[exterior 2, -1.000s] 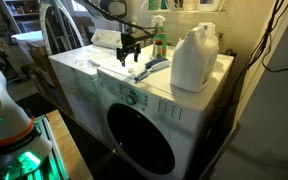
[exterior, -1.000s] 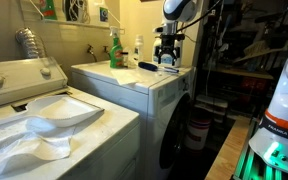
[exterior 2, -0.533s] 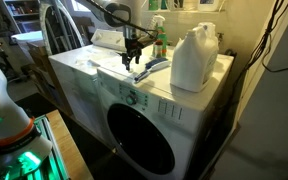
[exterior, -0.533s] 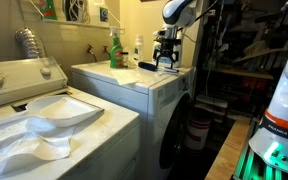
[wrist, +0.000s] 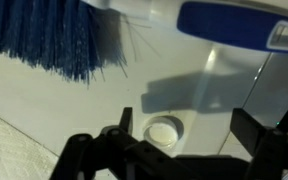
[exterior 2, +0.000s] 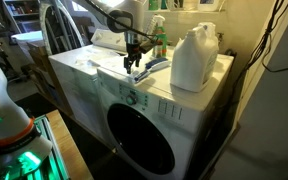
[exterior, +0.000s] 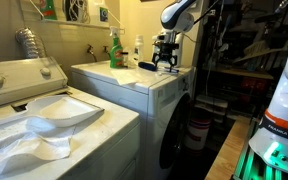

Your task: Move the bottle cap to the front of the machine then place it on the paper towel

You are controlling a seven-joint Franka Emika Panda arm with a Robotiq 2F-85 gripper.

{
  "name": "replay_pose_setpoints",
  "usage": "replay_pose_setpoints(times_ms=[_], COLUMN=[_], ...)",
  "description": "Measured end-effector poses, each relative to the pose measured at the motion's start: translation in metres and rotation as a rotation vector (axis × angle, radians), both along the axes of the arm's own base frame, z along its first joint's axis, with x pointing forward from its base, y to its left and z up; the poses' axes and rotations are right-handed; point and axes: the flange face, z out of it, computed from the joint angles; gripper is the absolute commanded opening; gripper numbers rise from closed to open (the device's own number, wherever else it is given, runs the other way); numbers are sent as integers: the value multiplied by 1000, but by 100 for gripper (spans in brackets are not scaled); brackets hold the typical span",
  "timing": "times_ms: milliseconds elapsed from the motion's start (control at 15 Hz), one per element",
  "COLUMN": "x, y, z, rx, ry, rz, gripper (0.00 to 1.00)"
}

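Bottle cap (wrist: 164, 130) is lying on top of the machine (exterior 2: 89, 95) near the blue brush (wrist: 54, 40); tool (exterior 2: 134, 66) is hovering above wide open, empty; light, rigid, likely slippery, so pinching across its rim seems best

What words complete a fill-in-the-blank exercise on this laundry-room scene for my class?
1. The hand hovers over the machine with its fingers ____.
2. In the wrist view, the small round bottle cap on the machine's top is ____ in colour.
3. The brush lying near the bottle cap has ____ bristles.
4. The machine's dark door is ____ in shape.

Missing words: open; white; blue; round.
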Motion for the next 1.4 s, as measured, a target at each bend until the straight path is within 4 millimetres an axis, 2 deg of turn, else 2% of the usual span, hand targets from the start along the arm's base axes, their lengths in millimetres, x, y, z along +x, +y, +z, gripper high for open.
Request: replay_pose_setpoints(times_ms=[67,133,267,733,867,1000,1133,1400], x=[1,1,4,9,10,11,11,15], y=[1,3,4,5,9,13,16,23], z=[-2,-4,-6,-3,-3,-3,-3,-1], rx=[0,-1,-6,-27,-33,-43,-60,-91], ry=[0,0,-7,-27,-26,-22,-20,-22], rz=[2,4,7,18,27,33,37,39], gripper=[96,74,69,14,7,4,10,9])
